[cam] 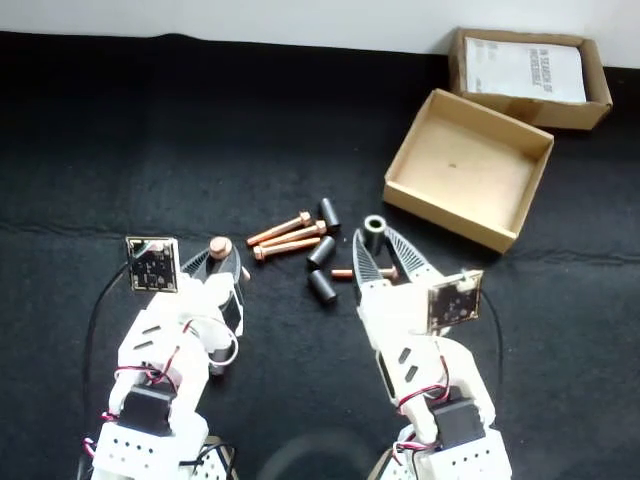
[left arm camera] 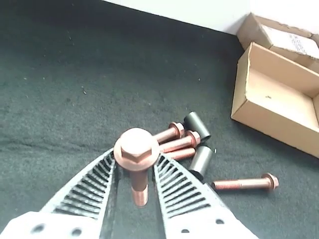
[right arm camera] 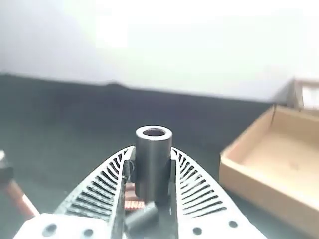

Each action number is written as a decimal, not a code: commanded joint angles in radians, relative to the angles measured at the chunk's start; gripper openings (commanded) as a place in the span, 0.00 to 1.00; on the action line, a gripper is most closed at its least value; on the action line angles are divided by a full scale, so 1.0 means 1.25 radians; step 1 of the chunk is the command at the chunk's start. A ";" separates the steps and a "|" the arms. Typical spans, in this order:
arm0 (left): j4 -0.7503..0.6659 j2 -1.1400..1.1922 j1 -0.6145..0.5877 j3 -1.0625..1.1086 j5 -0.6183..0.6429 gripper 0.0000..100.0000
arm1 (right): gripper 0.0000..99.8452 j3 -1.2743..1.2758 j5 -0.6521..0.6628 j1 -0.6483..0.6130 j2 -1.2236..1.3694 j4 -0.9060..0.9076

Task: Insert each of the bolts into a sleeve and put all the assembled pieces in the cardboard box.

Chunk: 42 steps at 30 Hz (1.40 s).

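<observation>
The open cardboard box (cam: 470,170) sits on the black surface (cam: 150,130) beyond my right arm, and I see no assembled piece in it yet. My worry is the mating. Bolt and sleeve are each pinched only between ribbed fingers, so an off-axis push could cock the bolt in the bore or twist a part loose. Both arms sit low, side by side, angled toward the pile. The right end effector (cam: 374,236) is clamped on a sleeve (right arm camera: 153,154), bore open at the tips. The left end effector (cam: 222,262) grips a bolt (left arm camera: 136,149) by its shank. Loose bolts (cam: 290,237) and loose sleeves (cam: 322,268) lie between them.
</observation>
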 commanded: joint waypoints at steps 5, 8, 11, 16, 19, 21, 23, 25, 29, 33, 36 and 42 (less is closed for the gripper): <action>-0.016 -0.002 -0.012 0.012 0.002 0.01 | 0.01 0.107 -0.005 0.012 0.019 -0.042; -0.015 0.019 -0.013 -0.001 0.002 0.01 | 0.01 0.107 -0.005 0.012 0.019 -0.044; -0.020 0.102 -0.023 -0.112 0.002 0.01 | 0.01 0.107 -0.005 0.012 0.020 -0.042; -0.015 0.406 -0.035 -0.461 0.000 0.01 | 0.01 0.107 -0.005 0.012 0.020 -0.037; 0.006 0.611 -0.035 -0.649 -0.001 0.01 | 0.01 0.107 -0.005 0.012 0.020 -0.036; 0.026 0.716 -0.031 -0.753 -0.001 0.01 | 0.01 0.107 -0.005 0.012 0.021 -0.020; 0.031 0.786 -0.025 -0.832 0.001 0.01 | 0.01 0.107 -0.005 0.012 0.021 -0.001; 0.031 0.829 0.006 -0.886 0.001 0.01 | 0.01 0.107 -0.005 0.012 0.021 0.009; 0.031 0.877 0.100 -0.962 0.001 0.01 | 0.01 0.107 -0.005 0.012 0.020 0.007; 0.029 0.942 0.203 -1.035 0.001 0.01 | 0.01 0.107 -0.005 0.012 0.020 0.007; 0.029 1.015 0.256 -1.092 0.001 0.01 | 0.01 0.107 -0.005 0.012 0.020 0.006; 0.031 1.126 0.295 -1.188 0.001 0.01 | 0.01 0.107 -0.005 0.012 0.017 0.004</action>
